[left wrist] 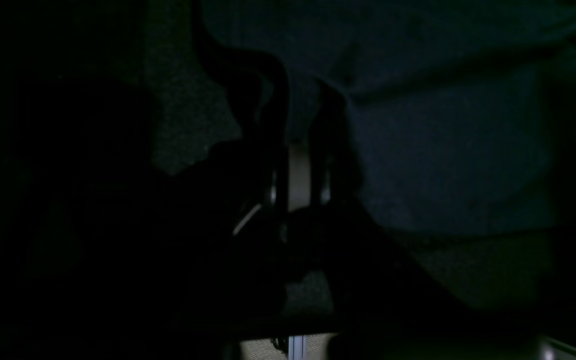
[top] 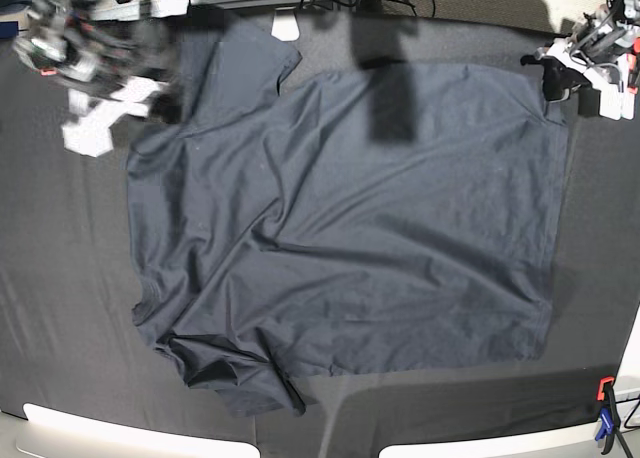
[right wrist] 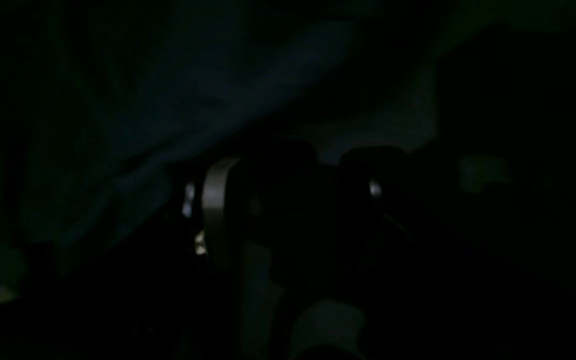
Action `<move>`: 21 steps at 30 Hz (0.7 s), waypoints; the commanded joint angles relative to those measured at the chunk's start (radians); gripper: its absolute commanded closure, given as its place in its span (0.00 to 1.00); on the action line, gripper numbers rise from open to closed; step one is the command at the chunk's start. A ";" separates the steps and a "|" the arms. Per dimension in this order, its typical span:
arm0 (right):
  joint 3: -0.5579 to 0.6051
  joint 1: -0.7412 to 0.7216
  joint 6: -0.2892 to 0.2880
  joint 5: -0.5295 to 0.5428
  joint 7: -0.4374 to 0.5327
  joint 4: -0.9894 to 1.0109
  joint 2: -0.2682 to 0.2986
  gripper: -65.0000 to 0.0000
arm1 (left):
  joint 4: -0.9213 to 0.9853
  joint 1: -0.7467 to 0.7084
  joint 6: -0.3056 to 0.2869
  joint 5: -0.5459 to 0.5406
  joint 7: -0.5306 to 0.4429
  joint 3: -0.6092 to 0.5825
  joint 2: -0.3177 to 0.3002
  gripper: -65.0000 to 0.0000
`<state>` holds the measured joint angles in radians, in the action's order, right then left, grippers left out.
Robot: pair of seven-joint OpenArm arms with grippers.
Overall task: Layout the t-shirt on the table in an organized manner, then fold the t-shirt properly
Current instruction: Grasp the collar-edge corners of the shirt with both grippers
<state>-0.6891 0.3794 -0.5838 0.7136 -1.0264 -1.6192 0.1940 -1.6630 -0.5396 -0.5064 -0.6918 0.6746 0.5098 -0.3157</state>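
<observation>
Dark fabric of the t-shirt is partly filling both wrist views, and in the base view it is lying spread across the middle of the desk, mostly flat. Its right edge and far hem are running fairly straight, but the near-left corner is bunching into wrinkles and one sleeve is skewing off at the far left. The left claw is sitting pressed together at the shirt's far-right corner; whether it is pinching cloth is unclear. The right claw is hanging spread, blurred, just beside the far-left sleeve. Laying out is looking nearly finished; folding is not yet starting.
</observation>
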 commanded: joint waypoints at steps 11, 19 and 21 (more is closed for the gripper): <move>-0.109 0.014 -0.109 0.293 -0.103 -0.011 -0.024 0.54 | -0.013 -0.004 -0.011 -0.016 -0.020 0.006 -0.014 1.00; -0.109 0.014 -0.114 0.378 -0.103 -0.026 -0.084 0.54 | -0.013 -0.003 -0.011 -0.016 -0.020 0.006 -0.014 1.00; -0.109 0.014 -0.114 0.405 -0.103 -0.048 -0.086 0.54 | -0.013 -0.003 -0.011 -0.015 -0.020 0.006 -0.014 1.00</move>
<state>-0.7937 0.3958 -0.6807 1.0870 -1.1465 -1.6470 0.0956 -1.6630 -0.5396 -0.5064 -0.6918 0.6743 0.5098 -0.3157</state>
